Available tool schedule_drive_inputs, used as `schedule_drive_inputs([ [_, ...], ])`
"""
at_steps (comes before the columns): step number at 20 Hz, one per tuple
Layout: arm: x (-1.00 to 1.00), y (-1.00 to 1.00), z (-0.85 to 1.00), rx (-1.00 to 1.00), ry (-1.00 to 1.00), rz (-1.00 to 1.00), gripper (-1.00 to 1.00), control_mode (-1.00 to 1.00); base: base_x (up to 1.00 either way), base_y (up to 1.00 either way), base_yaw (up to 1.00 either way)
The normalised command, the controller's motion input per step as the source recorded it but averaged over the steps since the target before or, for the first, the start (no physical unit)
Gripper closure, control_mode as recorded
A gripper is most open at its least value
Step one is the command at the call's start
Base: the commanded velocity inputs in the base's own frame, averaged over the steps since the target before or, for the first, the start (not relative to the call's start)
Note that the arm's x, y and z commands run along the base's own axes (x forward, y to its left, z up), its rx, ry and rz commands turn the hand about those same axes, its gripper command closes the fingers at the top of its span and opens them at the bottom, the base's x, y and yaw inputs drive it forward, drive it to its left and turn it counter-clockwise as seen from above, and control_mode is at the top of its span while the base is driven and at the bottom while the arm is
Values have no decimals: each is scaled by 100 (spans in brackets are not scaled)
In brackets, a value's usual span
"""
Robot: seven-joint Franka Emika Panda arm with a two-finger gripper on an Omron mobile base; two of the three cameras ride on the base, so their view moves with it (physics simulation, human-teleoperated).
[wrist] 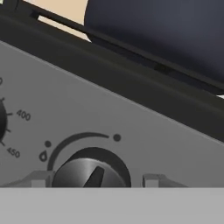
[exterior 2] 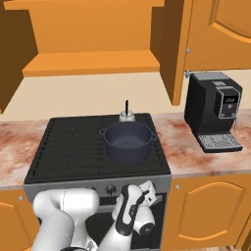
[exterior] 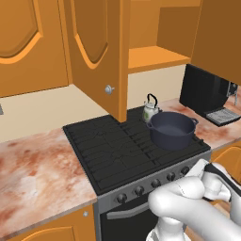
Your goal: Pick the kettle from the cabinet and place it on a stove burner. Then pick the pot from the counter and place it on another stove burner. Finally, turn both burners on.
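Already both vessels stand on the stove: the pot [exterior 2: 126, 141] sits on the near right burner [exterior: 176, 146], and the kettle [exterior: 150, 109] stands just behind it on the far right burner, touching or almost touching its rim. So what remains is, I judge, the knobs. Your gripper [wrist: 92, 181] is low at the front panel [wrist: 131, 131], with a fingertip [wrist: 37, 179] on each side of one knob [wrist: 91, 168], so that it can pinch and turn it. You see the fingers spread around the knob, not yet pressed on it. The cabinet [exterior: 155, 55] shelf stays bare, its door [exterior: 96, 52] hanging open over the stove.
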Motion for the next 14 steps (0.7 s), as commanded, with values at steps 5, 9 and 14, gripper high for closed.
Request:
schedule_drive_inputs([
  [5,5,2,0,0,-4,0,100,-100,0,0,0],
  [9,-2,0,0,-2,-7,0,100,-100,0,0,0],
  [14,-9,0,0,-9,-5,0,100,-100,0,0,0],
])
